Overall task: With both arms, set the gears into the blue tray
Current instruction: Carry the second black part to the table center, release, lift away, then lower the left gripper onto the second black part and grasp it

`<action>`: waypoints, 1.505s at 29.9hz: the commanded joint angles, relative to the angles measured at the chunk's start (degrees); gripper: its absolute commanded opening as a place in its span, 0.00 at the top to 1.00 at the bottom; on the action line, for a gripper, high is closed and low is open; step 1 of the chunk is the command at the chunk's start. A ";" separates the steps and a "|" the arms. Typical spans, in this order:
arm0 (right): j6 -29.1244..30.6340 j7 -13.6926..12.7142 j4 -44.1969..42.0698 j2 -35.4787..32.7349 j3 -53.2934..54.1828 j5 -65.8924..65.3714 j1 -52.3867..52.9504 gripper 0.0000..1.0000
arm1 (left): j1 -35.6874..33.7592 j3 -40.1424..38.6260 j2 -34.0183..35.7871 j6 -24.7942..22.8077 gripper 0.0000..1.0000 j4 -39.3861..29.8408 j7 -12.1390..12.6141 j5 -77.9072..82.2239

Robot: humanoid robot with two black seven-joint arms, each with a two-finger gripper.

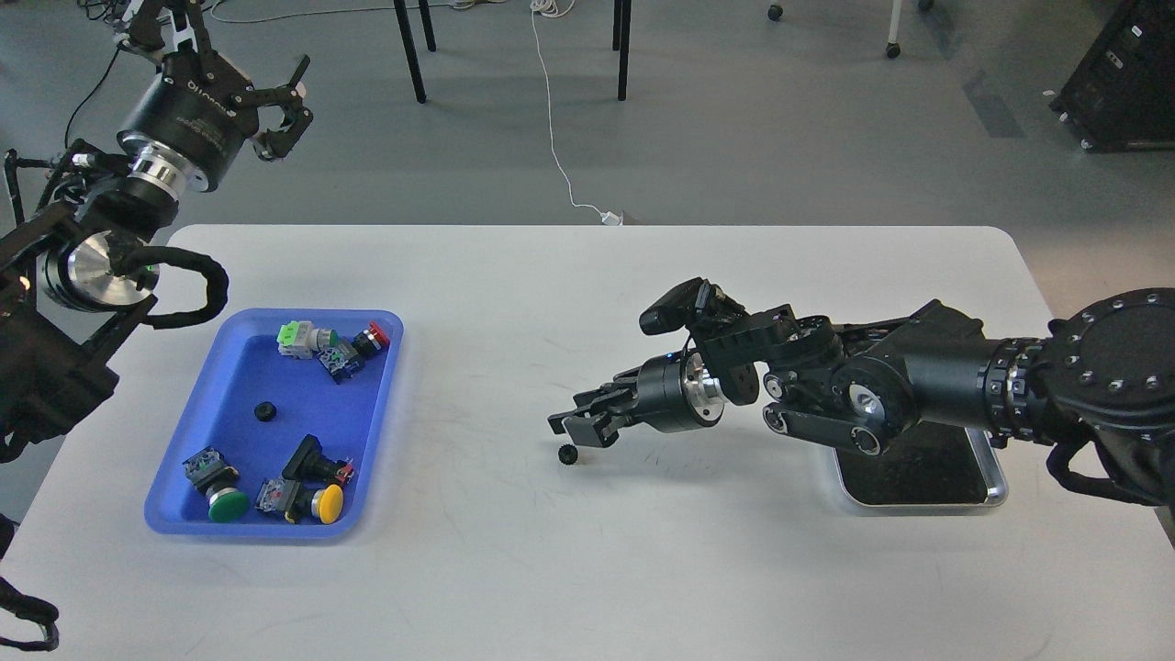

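Observation:
One small black gear (567, 453) lies on the white table, right under the fingertips of my right gripper (576, 426). That gripper reaches left from the steel tray, its fingers slightly parted and nothing seen between them. Another gear (266, 411) rests in the middle of the blue tray (240, 367) at the table's left. My left gripper (268, 103) hangs high beyond the table's far left corner, fingers spread open and empty, well above and behind the blue tray.
Several push-button switches lie in the blue tray: a red one (372, 336) and a green-white one (298, 338) at its far end, a green one (223, 502) and a yellow one (323, 502) at its near end. A steel tray (996, 491) sits under my right forearm.

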 commanded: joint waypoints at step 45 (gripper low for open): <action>15.72 0.45 19.95 -43.95 54.83 83.10 -41.85 0.05 | 2.38 28.39 -2.98 13.29 0.11 -31.38 1.64 108.93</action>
